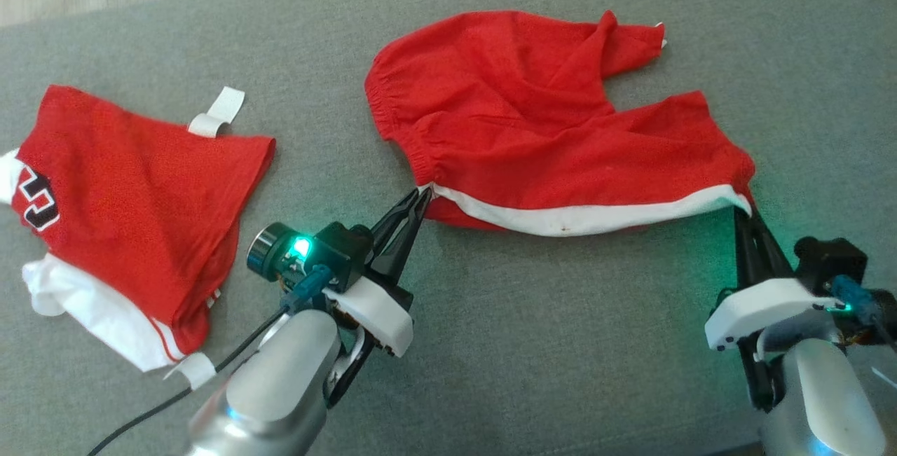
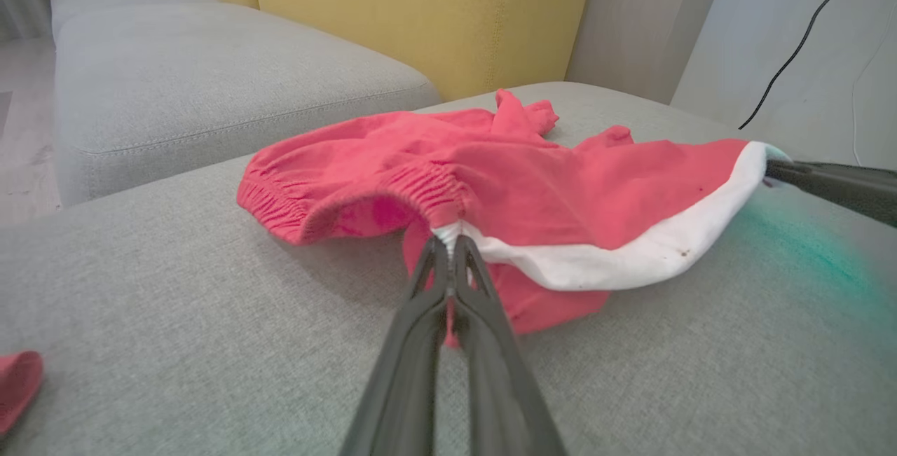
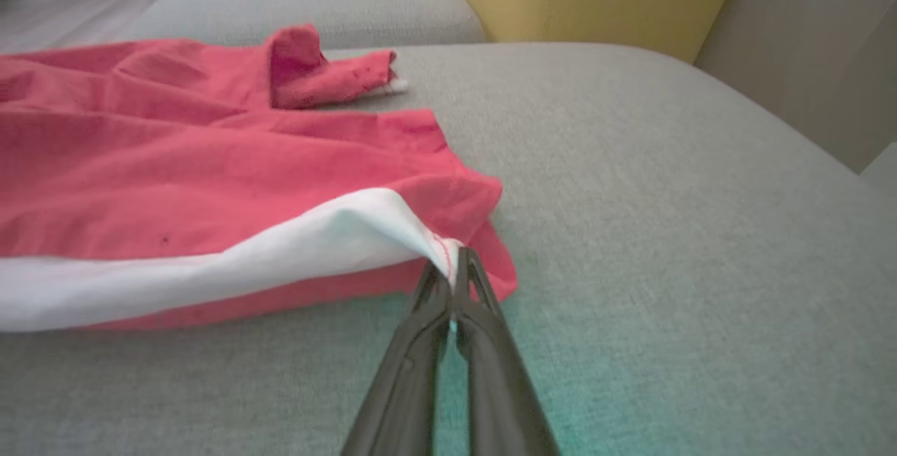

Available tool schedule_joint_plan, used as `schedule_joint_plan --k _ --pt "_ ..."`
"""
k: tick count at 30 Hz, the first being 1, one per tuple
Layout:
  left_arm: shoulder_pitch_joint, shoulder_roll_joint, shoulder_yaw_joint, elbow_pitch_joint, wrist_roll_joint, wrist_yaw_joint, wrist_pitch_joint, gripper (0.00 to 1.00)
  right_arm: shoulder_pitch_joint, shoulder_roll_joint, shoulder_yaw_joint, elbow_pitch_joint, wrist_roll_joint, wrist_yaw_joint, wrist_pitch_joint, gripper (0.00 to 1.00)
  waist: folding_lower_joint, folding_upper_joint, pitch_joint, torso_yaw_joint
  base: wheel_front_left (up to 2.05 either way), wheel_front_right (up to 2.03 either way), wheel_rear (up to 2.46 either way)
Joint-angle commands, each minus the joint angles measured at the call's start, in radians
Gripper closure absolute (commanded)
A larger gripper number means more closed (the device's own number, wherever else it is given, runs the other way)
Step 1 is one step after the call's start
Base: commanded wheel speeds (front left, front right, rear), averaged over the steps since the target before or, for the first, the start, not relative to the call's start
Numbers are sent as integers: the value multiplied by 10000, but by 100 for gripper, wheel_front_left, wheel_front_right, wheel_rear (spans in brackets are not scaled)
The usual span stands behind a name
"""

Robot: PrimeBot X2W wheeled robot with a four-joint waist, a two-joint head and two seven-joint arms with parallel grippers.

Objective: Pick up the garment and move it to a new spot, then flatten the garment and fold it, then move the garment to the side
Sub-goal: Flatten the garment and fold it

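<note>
**Head view:** You are looking down on a grey sofa seat (image 1: 560, 358), where the red shorts (image 1: 532, 127) are lying crumpled at centre right, their white hem band (image 1: 596, 216) facing the robot. The left gripper (image 1: 422, 195) is pinching the band's left end, just beside the elastic waistband, with its fingers pressed together on the cloth. The right gripper (image 1: 743, 212) is pinching the band's right corner in the same way. A second red garment (image 1: 140, 190) is lying well apart at the left. Black characters outlined in white (image 1: 33, 197) are showing on it at the frame's edge, cut off and not readable. 2 white tabs (image 1: 217, 113) are sticking out from its edges, too small for you to tell whether they are printed.

**Left wrist view:** The 2 dark fingers are meeting on the white band where it joins the gathered waistband, and a fold of red cloth is hanging between them. The other arm's finger is reaching in at the right edge, touching the band's far tip. A yellow backrest (image 2: 420, 15) is rising behind the seat. A scrap of red at the lower left corner is cut off.

**Right wrist view:** The fingers are closing on the white corner, lifting it slightly off the seat, while the shorts' left part is running out of frame.
</note>
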Motion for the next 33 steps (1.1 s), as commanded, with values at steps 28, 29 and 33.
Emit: schedule_joint_plan --k 28,29,33 --pt "-5205 2706 412 -1745 -367 -583 2465 100 -3323 -144 1212 -3212 234 -7 158 100 0 0 -1977 -291 0 0 0" --pt "-5205 2706 412 -1745 -367 -583 2465 100 -3323 -144 1212 -3212 234 -7 158 100 0 0 -1977 -291 0 0 0" --pt "-5647 2776 380 -1764 -687 -593 2577 100 -3585 -149 1130 -3366 180 -7 183 100 0 0 -2275 -295 0 0 0"
